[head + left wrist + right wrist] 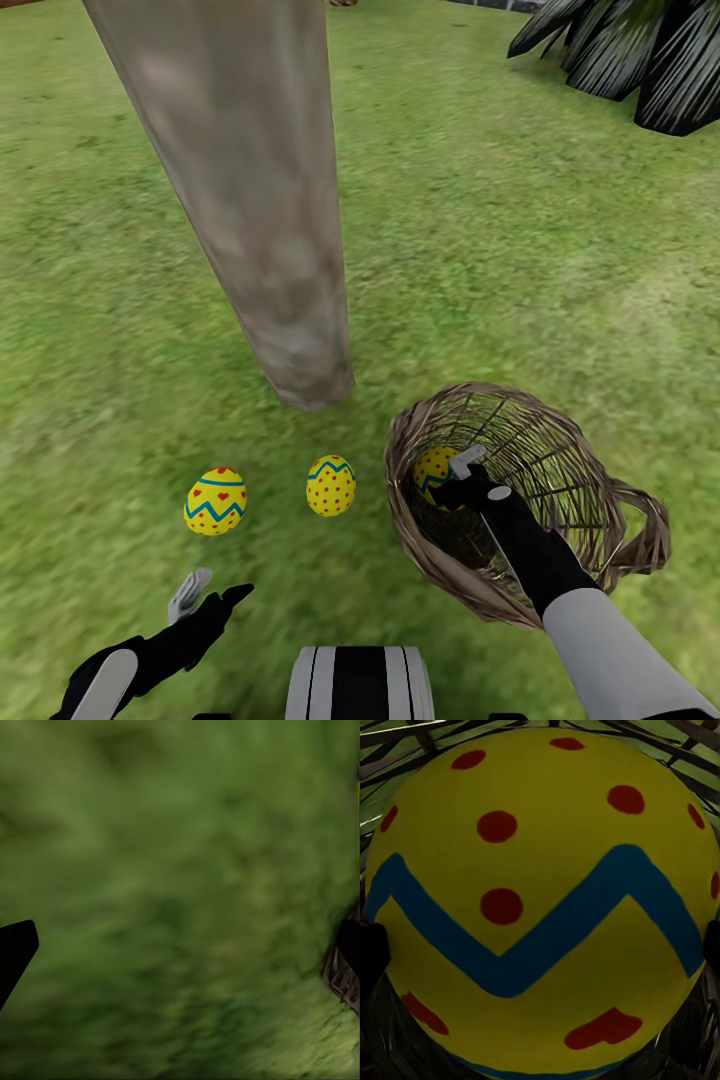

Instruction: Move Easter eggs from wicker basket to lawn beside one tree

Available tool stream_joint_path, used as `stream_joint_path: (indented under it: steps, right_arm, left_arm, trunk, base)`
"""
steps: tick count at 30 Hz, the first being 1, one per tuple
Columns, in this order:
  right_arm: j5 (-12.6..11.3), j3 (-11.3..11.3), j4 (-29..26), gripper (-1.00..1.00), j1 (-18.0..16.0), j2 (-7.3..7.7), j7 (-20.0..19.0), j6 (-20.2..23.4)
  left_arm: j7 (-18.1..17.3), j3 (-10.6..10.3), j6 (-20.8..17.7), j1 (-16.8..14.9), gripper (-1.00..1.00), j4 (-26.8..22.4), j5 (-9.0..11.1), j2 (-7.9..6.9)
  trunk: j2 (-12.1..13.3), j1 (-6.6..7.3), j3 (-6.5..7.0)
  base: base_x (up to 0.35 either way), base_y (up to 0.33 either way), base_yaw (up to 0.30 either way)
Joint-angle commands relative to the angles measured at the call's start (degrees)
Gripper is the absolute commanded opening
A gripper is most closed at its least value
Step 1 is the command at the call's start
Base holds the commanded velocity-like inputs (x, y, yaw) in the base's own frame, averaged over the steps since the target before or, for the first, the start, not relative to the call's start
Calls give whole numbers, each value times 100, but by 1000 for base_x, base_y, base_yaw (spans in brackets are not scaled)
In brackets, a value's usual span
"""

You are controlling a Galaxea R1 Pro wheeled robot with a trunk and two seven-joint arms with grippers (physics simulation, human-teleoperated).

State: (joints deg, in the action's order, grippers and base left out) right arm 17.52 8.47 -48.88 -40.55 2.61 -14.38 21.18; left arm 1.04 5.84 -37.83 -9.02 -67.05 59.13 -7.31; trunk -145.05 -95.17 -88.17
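Two Easter eggs, yellow with red dots and a blue zigzag, lie on the lawn just in front of the foot of the thick pale tree. A third egg sits inside the wicker basket, to the right of the tree. My right gripper reaches into the basket and stands open, its fingertips on either side of that egg. Lower left, my left gripper hangs open over bare grass, holding nothing.
A dark spiky bush stands at the far right. Open grass stretches left of the trunk and between the basket and the bush. The basket's loop handle sticks out on its right side.
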Motion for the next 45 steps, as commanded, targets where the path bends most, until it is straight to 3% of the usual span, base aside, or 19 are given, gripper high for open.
stream_joint_path:
  steps: [1, 6, 11, 16, 29, 32, 34, 37, 42, 45]
  right_arm:
    - [15, 15, 292, -100, 3, 2, -33, 21]
    - [15, 15, 292, -100, 3, 2, -38, 18]
    - [15, 15, 292, -100, 3, 4, -38, 18]
    - [19, 15, -24, -100, 53, 11, -55, 98]
    - [46, 48, -39, -100, 62, 12, -64, 134]
    - [59, 68, -41, -100, 76, 34, -79, 544]
    - [48, 98, -46, -100, 76, 182, -346, 1075]
    - [46, 108, -208, -100, 72, 327, -965, 1331]
    - [42, 101, -811, -100, 129, 526, -1159, 1418]
    - [32, 89, -1539, -100, 405, 662, -1181, 1516]
  left_arm:
    - [10, 5, -31, -4, 100, -1, 28, 1]
    - [10, 5, -31, -4, 100, -1, 25, 1]
    - [7, 5, -31, -4, 100, -1, 28, 1]
    - [0, 5, -38, -4, 100, -1, 28, -8]
    - [-7, 5, -40, -4, 100, -1, 28, -7]
    - [-12, 5, -40, -4, 100, -1, 29, -6]
    - [-15, 5, -40, -4, 100, -1, 34, -7]
    - [-16, 5, -40, -4, 100, -1, 36, -8]
    - [-12, 5, -40, -4, 100, -1, 32, -8]
    - [0, 5, -37, -4, 100, -1, 29, -6]
  trunk:
    - [-1, -1, -4]
    - [6, 12, 107]
    - [6, 12, 107]
    - [13, 25, 218]
    - [30, 58, 506]
    - [34, 66, 572]
    - [37, 71, 616]
    - [41, 79, 683]
    - [48, 92, 794]
    - [52, 99, 860]
  base:
    - [0, 0, 0]
    - [0, 0, 0]
    - [0, 0, 0]
    - [0, 0, 0]
    - [0, 0, 0]
    - [0, 0, 0]
    - [0, 0, 0]
    - [0, 0, 0]
    - [0, 0, 0]
    - [0, 0, 0]
